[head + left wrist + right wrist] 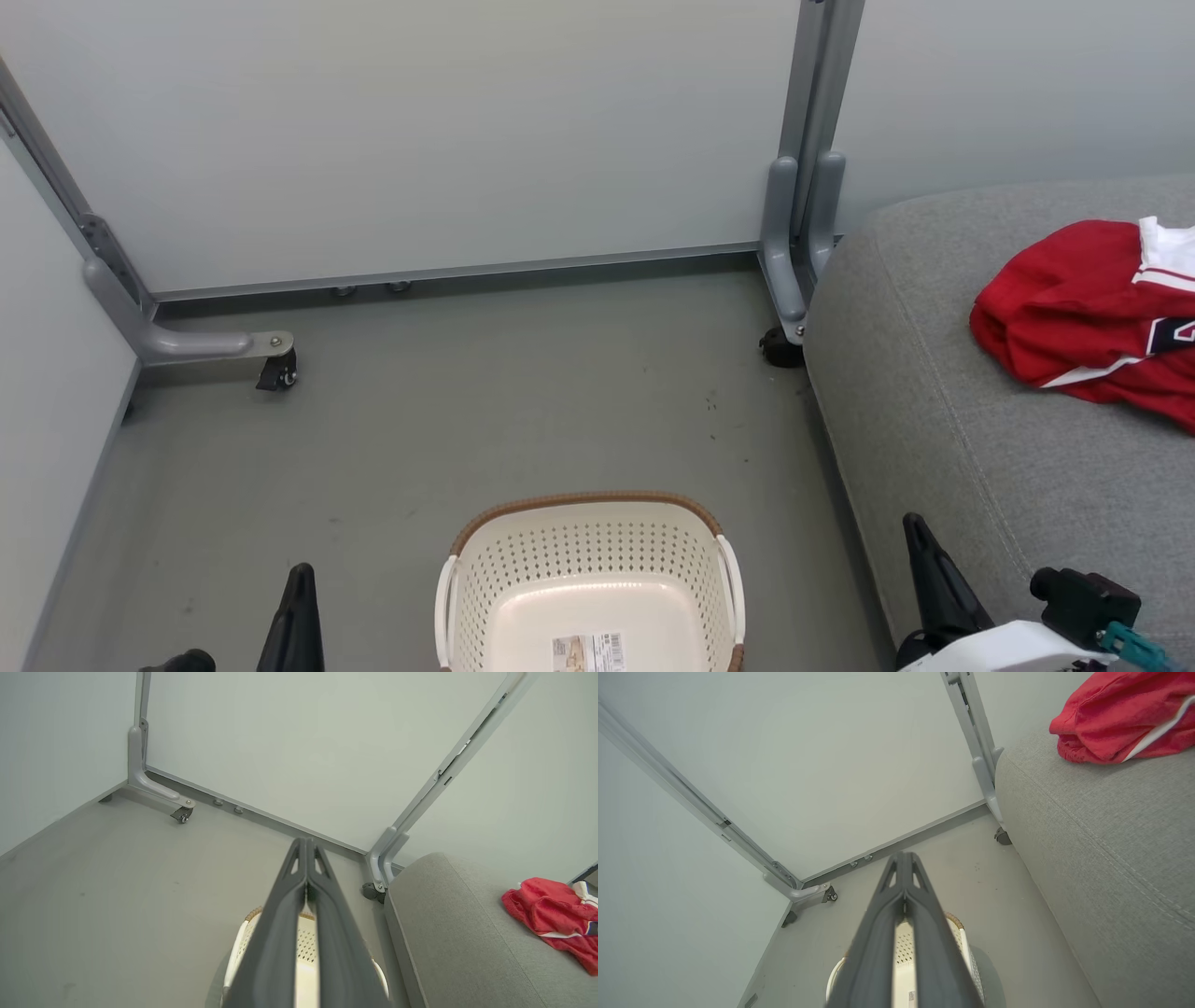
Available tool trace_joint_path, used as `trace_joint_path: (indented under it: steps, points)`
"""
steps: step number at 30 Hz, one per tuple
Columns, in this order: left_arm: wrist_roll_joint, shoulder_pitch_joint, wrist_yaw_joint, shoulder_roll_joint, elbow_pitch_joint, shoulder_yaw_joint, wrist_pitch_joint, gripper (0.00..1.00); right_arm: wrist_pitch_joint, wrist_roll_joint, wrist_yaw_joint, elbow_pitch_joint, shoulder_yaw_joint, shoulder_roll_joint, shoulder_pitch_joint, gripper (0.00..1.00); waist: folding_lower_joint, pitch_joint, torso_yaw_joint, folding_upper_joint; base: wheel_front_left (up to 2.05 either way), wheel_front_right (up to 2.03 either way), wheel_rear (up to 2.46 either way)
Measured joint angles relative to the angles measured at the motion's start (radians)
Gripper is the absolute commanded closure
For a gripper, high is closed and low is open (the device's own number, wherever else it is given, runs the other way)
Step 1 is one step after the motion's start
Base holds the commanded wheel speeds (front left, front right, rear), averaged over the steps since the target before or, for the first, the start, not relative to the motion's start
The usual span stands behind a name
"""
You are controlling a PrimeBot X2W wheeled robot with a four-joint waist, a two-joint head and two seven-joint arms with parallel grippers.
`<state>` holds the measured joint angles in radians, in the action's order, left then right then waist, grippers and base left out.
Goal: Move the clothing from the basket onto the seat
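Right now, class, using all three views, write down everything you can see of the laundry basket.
The basket is oval, cream-white plastic, its walls punched with rows of small holes. A brown woven-look rim caps it, and a white handle curves down each side. A label sticker lies on the smooth inside bottom. It stands upright on the grey floor, apart from the seat. What shows of its inside is empty; the picture edge cuts off its near end.

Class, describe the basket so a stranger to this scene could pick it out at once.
Find the big grey seat on the right, with red clothing on it. On the floor left of it stands the basket. It is the one cream, perforated oval tub, brown-rimmed, with a label inside.
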<state>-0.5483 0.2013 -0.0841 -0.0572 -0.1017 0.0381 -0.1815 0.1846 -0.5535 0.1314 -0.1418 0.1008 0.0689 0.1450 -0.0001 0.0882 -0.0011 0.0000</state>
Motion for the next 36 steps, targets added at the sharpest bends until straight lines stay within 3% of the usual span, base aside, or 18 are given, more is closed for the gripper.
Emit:
trace_joint_path:
  steps: [36]
  points:
    - [-0.506,-0.135,-0.021,-0.016,-0.063,-0.041,0.115,1.0,-0.112,-0.507,-0.001,-0.043,-0.066,0.01,-0.112,1.0,0.0001,-0.032,0.0,0.0,0.0,0.0,0.0]
